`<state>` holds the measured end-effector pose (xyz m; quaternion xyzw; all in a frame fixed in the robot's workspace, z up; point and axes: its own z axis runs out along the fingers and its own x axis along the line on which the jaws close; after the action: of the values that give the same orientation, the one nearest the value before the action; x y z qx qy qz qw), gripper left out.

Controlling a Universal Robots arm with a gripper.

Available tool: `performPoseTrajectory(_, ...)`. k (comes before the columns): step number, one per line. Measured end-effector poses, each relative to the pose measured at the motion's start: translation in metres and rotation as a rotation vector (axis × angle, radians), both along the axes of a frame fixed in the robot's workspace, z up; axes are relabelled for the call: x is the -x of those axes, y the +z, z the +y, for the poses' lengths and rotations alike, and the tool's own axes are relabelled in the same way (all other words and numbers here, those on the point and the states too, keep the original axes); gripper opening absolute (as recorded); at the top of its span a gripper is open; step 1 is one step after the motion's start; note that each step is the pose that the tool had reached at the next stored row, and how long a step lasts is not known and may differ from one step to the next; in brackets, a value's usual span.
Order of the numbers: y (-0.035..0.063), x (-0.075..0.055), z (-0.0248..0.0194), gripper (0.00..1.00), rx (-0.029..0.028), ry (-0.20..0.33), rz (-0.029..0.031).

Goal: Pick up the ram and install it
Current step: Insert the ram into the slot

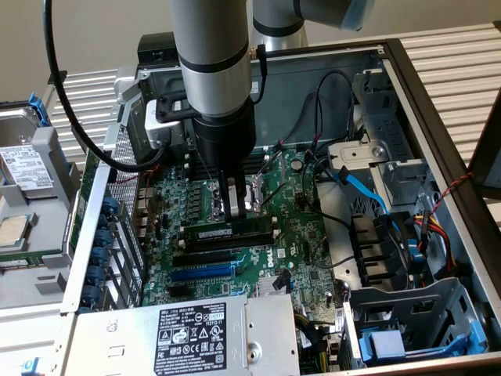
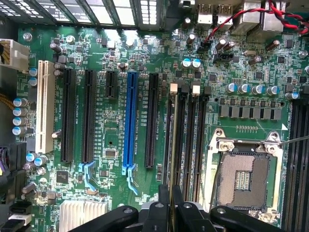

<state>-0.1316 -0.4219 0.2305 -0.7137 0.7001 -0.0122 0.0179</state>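
Note:
The ram (image 1: 205,233) is a thin dark-green strip with a pale label. It stands on edge over the black memory slots (image 1: 254,229) of the green motherboard (image 1: 301,235). My gripper (image 1: 232,215) reaches straight down inside the open computer case and is shut on the strip near its middle. In the wrist view the ram (image 2: 169,169) appears edge-on as a narrow line running away from my gripper (image 2: 170,209), lined up beside the memory slots (image 2: 190,140) with white end clips. I cannot tell how deep it sits in a slot.
The empty CPU socket (image 2: 244,179) lies right beside the memory slots. A blue slot (image 2: 130,121) and black expansion slots (image 2: 89,116) lie on the other side. A power supply (image 1: 196,337), a blue cable (image 1: 364,188), drive cages (image 1: 407,329) and case walls crowd the board.

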Motion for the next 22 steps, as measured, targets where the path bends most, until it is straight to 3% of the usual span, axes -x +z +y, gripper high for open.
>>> performPoseTrajectory(12, -0.0009, 0.0, 0.0, 0.14, -0.0072, -0.002, -0.0002)
performPoseTrajectory(22, -0.0008, 0.0, -0.0013, 0.14, -0.0028, -0.003, 0.0)
